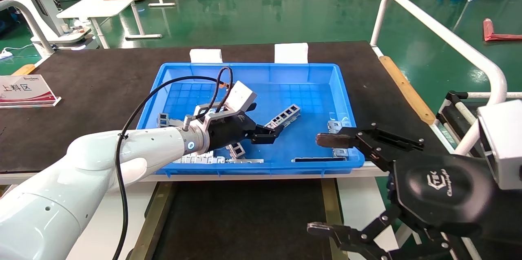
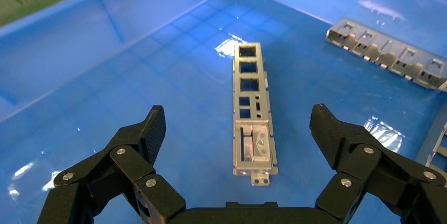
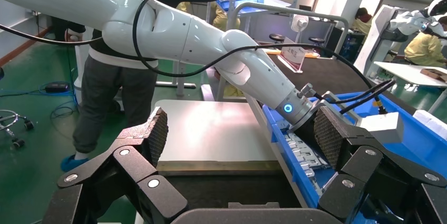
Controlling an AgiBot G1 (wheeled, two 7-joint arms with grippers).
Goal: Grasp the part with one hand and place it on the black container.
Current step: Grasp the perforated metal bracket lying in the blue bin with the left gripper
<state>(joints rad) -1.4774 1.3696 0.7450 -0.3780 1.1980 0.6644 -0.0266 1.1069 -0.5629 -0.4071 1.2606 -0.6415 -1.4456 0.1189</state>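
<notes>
The left claw [image 2: 237,129] hangs wide open inside the blue crate [image 1: 261,73], holding nothing. The part [image 2: 252,109] lies flat on the crate floor directly ahead of it, between the two fingertips [image 2: 153,129] but touching neither; its long axis runs straight away from the claw, with the near end just beyond the palm.

It looks like thin stamped sheet metal: light, rigid and probably slick on the wet-looking plastic, so it may skate if only one pad meets it first. Its two long side rails appear to be the sound place to pinch, across the narrow width near the middle, since the windows offer no purchase and the tabbed end is uneven.

Another ladder-like strip [image 2: 387,55] lies off to one side of the claw, near the crate wall, and more metal pieces [image 1: 195,158] crowd the crate's near edge behind the wrist. The black container [image 1: 244,219] sits on the worktop below the crate, between olive rails [image 1: 155,219], nothing on it.

The right claw [image 1: 326,182] hovers spread open and unloaded beside the crate's corner.
</notes>
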